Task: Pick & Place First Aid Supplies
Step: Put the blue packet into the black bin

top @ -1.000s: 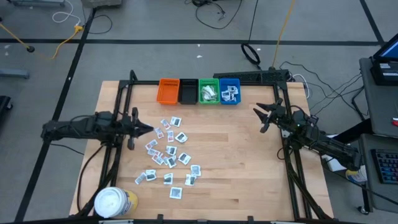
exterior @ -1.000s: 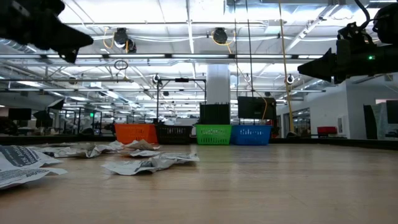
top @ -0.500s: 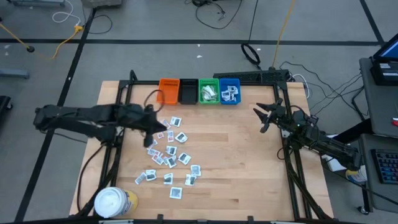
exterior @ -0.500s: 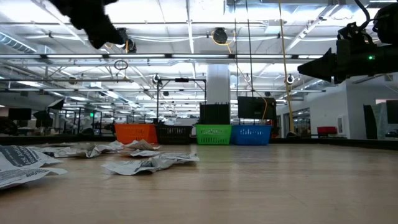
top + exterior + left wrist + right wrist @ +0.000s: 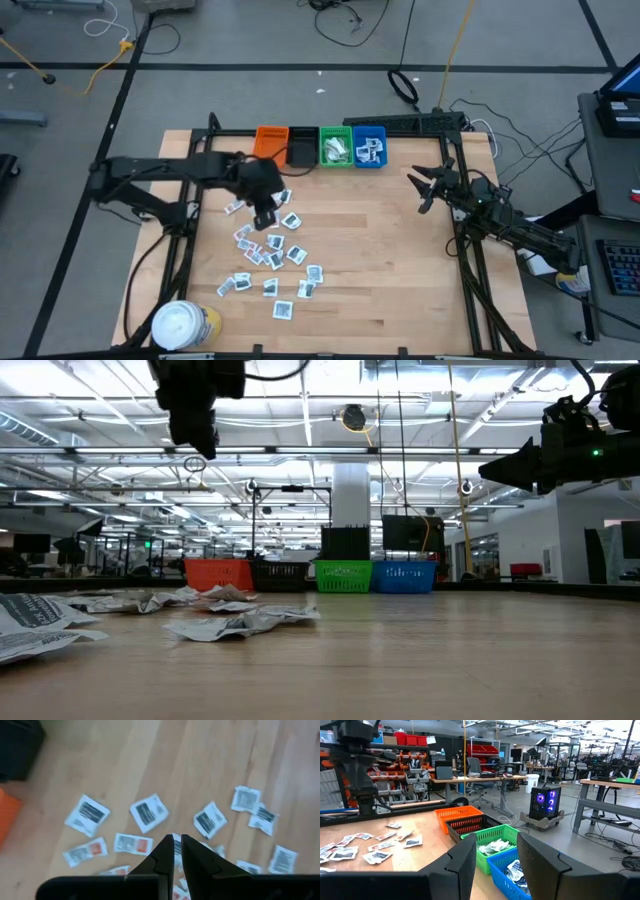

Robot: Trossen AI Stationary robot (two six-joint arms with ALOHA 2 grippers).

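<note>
- The left gripper [image 5: 266, 214] has swung in from the left over the last second and now hangs above the upper end of the packet scatter [image 5: 268, 250], just in front of the orange bin [image 5: 270, 146]. A second ago it sat at the left edge of the packets.
- Its fingers [image 5: 161, 855] stand nearly closed, with only a thin slit between them. In the left wrist view a sliver of pale packet edge shows in that slit, but I cannot tell whether it is gripped or merely lying on the table below.
- From table height the left gripper hangs high above the wood, so no packet on the table is being touched.
- The white sachets [image 5: 148, 812] with dark print and the red-marked wrappers [image 5: 132, 843] lie flat and loose on the wooden table [image 5: 400, 260], in front of the orange bin and the black bin [image 5: 302, 147].
- Some supplies already rest in the green bin [image 5: 335, 147] and the blue bin [image 5: 369, 146], to the right of the orange bin.
- The right gripper [image 5: 424, 189] has not moved. It waits well to the right of the orange bin, beyond the blue one, with its jaws spread and nothing between them.
- Judged from this, the left arm is either lining up for a pick or carrying a packet toward the bins. Most of the sorting is not yet done.
</note>
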